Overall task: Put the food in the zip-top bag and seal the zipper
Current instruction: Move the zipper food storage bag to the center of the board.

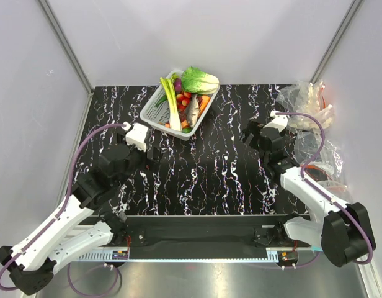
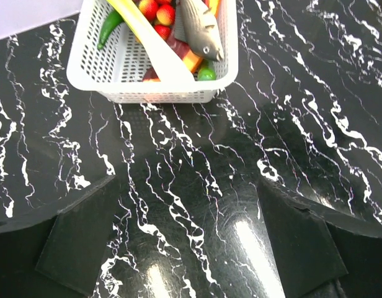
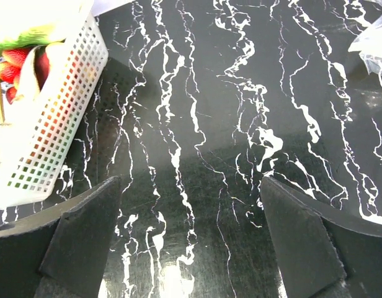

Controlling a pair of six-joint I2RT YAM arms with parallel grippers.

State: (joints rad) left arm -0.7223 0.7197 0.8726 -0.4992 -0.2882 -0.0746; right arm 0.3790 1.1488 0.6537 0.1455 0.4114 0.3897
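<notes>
with jaws wide and empty, the left gripper (image 2: 191,248) is held high over the black marbled tabletop (image 1: 209,174), aimed at the white perforated plastic basket (image 2: 151,93) at the far edge. the right gripper (image 3: 191,242), equally wide and empty, is angled inward near the right edge. no step is judged begun. the long white-and-green toy leek (image 1: 172,102) lies in the basket. the clear zip-top bag (image 1: 327,164) appears crumpled at the right edge and must be fetched first.

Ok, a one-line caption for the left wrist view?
Open left gripper over black marbled table, facing white basket of toy food.
</notes>
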